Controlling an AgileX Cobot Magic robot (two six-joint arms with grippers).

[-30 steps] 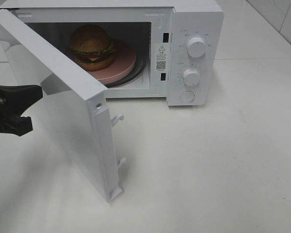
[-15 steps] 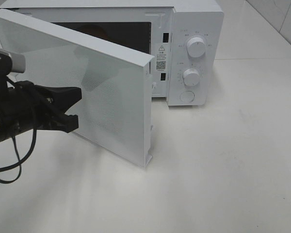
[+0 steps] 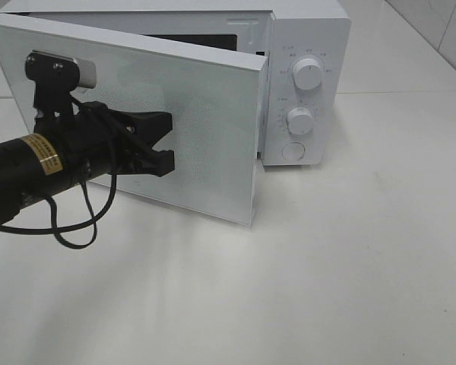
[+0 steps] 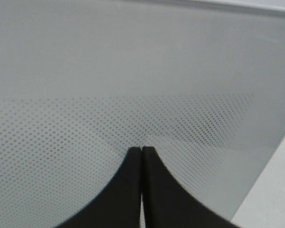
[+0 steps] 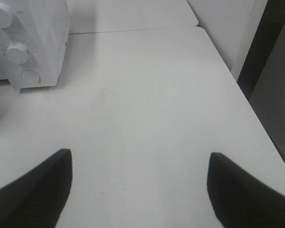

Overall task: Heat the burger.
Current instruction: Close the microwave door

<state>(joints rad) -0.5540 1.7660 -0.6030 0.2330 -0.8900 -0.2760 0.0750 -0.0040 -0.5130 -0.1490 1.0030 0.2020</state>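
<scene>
**Figure. Heating task, door-closing stage.** The microwave [image 3: 304, 46] stands at the back of the white table [image 3: 349, 266]. Its door [image 3: 205, 129], hinged on the side away from the control panel, is swung most of the way toward the microwave's front. It stands ajar, with a wedge of dark cavity showing above its top edge and its free edge short of the panel.

The burger is not visible in any view, because the door's perforated window covers the opening. It is judged to sit inside the microwave's cavity, but this cannot be confirmed here.

The left gripper [image 4: 141, 152] is in front of the microwave with its fingers pressed together, holding nothing. Its tips are at the outer face of the door, about the middle of the window, and contact looks likely.

The right gripper [image 5: 137, 161] hangs over bare table well out from the microwave's panel side. Its fingers are spread wide and empty.

*Progress (judgement).* Loading appears complete and closing the door is under way. The steps left are:

- press the door until it latches flush with the microwave's front;
- set the controls on the panel, which are the upper knob [image 3: 308, 74], the lower knob [image 3: 299, 120] and, below them, the round button [image 3: 292, 150].

None of the three controls is being touched. The open right gripper is the farther one from the panel but seems suited to turning a knob.
</scene>
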